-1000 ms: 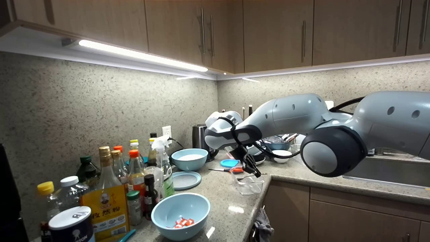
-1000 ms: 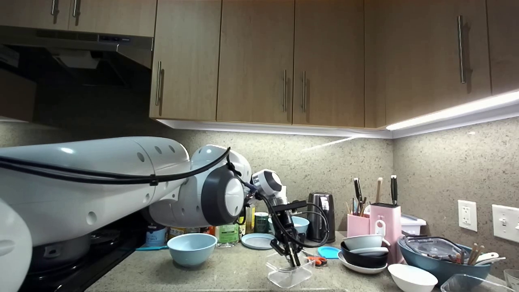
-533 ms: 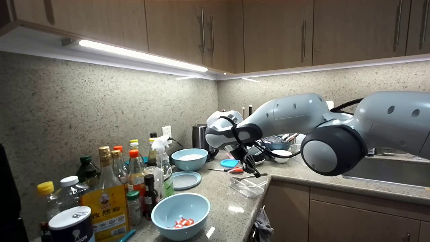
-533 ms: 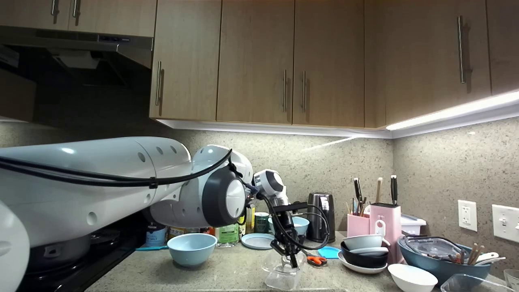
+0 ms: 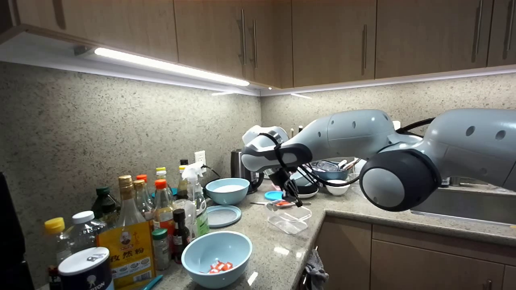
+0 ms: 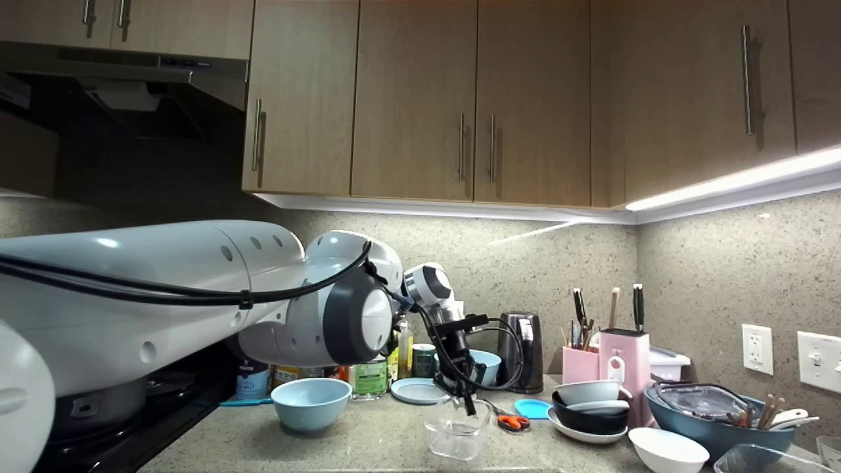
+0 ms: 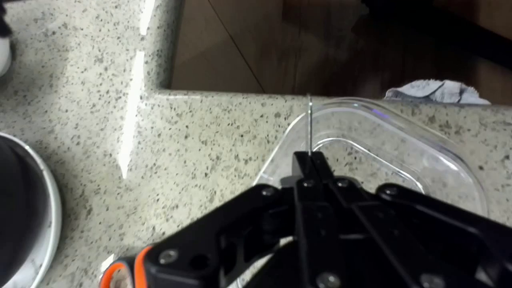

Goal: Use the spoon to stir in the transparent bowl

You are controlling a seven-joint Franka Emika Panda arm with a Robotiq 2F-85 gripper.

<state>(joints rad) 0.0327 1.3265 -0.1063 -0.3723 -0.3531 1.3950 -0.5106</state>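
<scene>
The spoon point(image 7: 310, 124) is pinched by the claw point(image 7: 310, 157) over the clear bowl point(image 7: 408, 148) (wrist view: one end toward twelve o'clock).

We see a black gripper point(image 7: 310, 157), a silvery spoon point(image 7: 310, 124), a colourless transparent bowl point(image 7: 444, 172), a light-blue bowl point(image 5: 240, 247), red-and-white bits point(image 5: 221, 266), orange-handled scissors point(image 6: 509, 418), a pink knife block point(image 6: 638, 378); a pale, dark-speckled counter point(image 7: 192, 152).

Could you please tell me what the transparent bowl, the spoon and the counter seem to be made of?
Transparent bowl: glossy glass or clear plastic, I can't tell which; speckles show through it.
Spoon: probably polished metal, from the silvery gleam on its thin visible part.
Counter: likely polished stone, being speckled with bright reflections.
</scene>
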